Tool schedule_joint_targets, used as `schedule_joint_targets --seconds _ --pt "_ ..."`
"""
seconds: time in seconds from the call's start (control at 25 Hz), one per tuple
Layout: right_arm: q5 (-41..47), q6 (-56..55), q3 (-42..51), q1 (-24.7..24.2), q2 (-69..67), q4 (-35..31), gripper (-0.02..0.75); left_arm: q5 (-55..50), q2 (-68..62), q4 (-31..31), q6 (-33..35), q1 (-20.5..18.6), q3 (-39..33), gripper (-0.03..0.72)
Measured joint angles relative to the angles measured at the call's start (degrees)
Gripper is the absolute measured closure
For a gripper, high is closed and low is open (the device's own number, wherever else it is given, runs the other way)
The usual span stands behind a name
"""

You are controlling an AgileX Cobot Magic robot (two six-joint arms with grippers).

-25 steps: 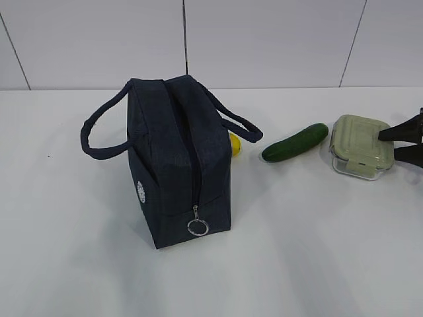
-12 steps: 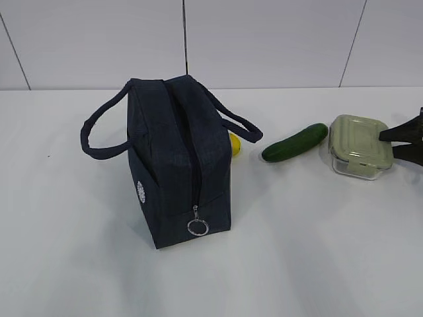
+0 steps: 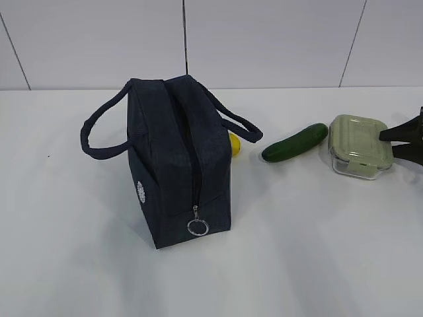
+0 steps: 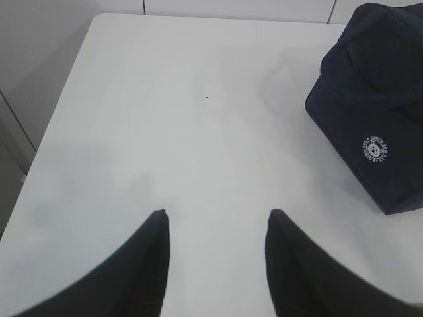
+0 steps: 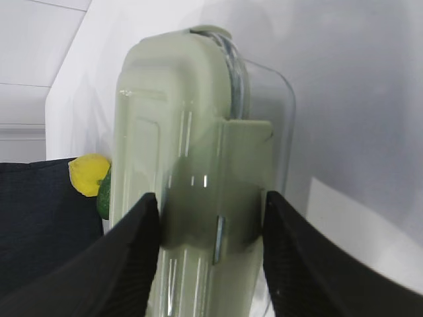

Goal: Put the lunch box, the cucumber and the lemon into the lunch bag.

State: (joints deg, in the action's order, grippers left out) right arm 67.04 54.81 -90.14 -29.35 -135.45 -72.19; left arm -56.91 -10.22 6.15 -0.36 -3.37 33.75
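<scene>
Since a second ago the right tool [image 3: 404, 146] has stayed in place at the right edge of the exterior view, so its dark tips still sit at the right end of the lunch box [image 3: 359, 146]; the box itself has turned slightly on the worktop [image 3: 297, 251]. The right tool's fingers [image 5: 125, 257] are about half open. In the right wrist view they flank the near end of the box [image 5: 198, 172], whose pale green lid and clear glass wall fill the gap between them; whether the fingers touch the box cannot be told.

Beyond the box from this tool lies the cucumber [image 3: 295, 142], its far end pointing toward the lemon [image 3: 234, 143]. The lemon rests against the side of the dark blue lunch bag [image 3: 178, 165], which stands with its zipper closed and the ring pull hanging at the near end.

The left tool [image 4: 217, 228] hovers over bare worktop with fingers apart, holding nothing, and the bag [image 4: 377, 99] lies ahead to its right.
</scene>
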Motion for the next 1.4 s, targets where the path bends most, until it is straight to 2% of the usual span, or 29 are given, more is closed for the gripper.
schedule_joint_targets --seconds 0.92,1.12,1.4 --pt "0.2 0.0 -0.1 0.0 0.0 0.7 0.363 0.0 0.0 0.0 0.0 0.0 0.0 0.345" --pt "0.3 0.0 -0.1 0.0 0.0 1.2 0.310 0.0 0.0 0.0 0.0 0.0 0.0 0.345" --pt "0.2 -0.1 -0.2 0.8 0.0 1.7 0.301 0.0 0.0 0.0 0.0 0.0 0.0 0.345"
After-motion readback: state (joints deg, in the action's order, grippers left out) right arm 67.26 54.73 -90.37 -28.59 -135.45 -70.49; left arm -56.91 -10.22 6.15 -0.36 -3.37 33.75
